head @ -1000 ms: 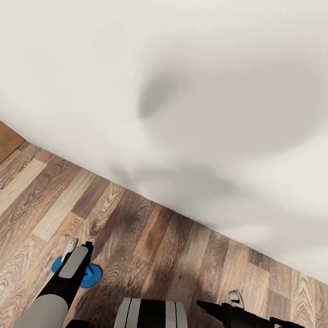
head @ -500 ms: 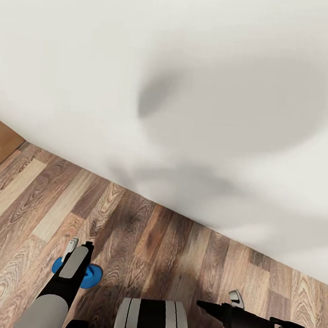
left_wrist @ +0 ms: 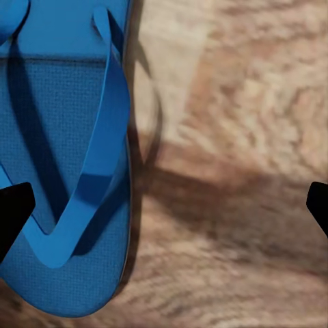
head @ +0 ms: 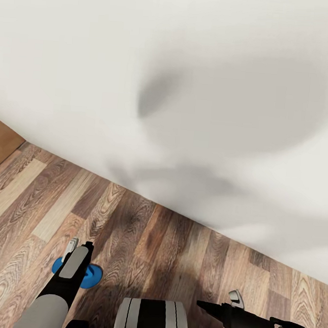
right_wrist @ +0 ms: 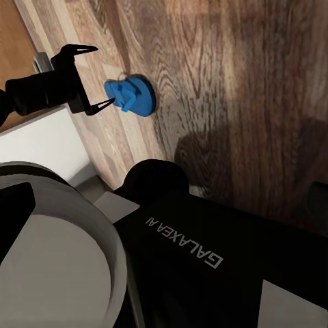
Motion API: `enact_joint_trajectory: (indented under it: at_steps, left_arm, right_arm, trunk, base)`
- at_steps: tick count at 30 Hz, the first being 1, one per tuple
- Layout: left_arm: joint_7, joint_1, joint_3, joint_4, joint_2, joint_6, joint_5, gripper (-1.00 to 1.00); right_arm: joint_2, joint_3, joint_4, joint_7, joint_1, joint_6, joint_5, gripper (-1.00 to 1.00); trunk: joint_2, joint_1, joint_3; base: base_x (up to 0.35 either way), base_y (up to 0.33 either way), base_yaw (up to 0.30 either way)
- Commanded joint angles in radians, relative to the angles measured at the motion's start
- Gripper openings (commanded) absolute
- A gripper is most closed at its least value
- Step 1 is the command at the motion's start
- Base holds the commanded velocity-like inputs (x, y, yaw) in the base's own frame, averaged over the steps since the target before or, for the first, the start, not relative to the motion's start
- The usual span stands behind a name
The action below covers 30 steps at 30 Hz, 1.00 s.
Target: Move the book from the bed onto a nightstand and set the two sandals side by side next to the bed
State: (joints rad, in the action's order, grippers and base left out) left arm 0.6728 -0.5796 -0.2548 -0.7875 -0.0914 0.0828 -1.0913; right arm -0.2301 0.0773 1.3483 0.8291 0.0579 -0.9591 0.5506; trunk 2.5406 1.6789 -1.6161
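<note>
One sandal [head: 88, 275]: bright blue flip-flop flat on the wood-plank floor [head: 143, 236], just below my left gripper [head: 78, 246] and well short of the white wall [head: 190, 87].
Left gripper: jaws spread wide, empty, hanging over the sandal's edge and the bare planks beside it.
Right gripper [head: 236, 298]: I cannot tell its opening.
Handling, my guess: light, thin, floppy foam; straps [left_wrist: 102, 150] soft.
Grip: I'd pinch the sole's edge, not the straps.
</note>
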Motion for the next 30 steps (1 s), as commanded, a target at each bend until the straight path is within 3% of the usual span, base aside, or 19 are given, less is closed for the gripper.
enact_joint_trajectory:
  at_steps: [1, 14, 30]
  left_arm:
    - [0.001, 0.0, -0.001, -0.001, -0.001, 0.008, -0.011, 1.0]
    - [0.001, 0.0, -0.003, -0.001, 0.0, 0.008, -0.011, 1.0]
    - [0.001, 0.0, -0.003, -0.001, 0.0, 0.008, -0.011, 1.0]
  right_arm:
    - [0.0, 0.001, 0.0, 0.004, 0.0, -0.004, -0.001, 1.0]
    - [0.0, 0.001, 0.0, 0.004, 0.0, -0.004, -0.001, 1.0]
    - [0.0, 0.001, 0.0, 0.004, 0.0, -0.004, -0.001, 1.0]
  trunk:
    - [0.0, 0.0, -0.001]
    - [0.0, 0.0, -0.001]
    - [0.0, 0.0, -0.001]
  base:
    - [0.0, 0.0, 0.0]
    - [0.0, 0.009, 0.0]
    - [0.0, 0.124, 0.0]
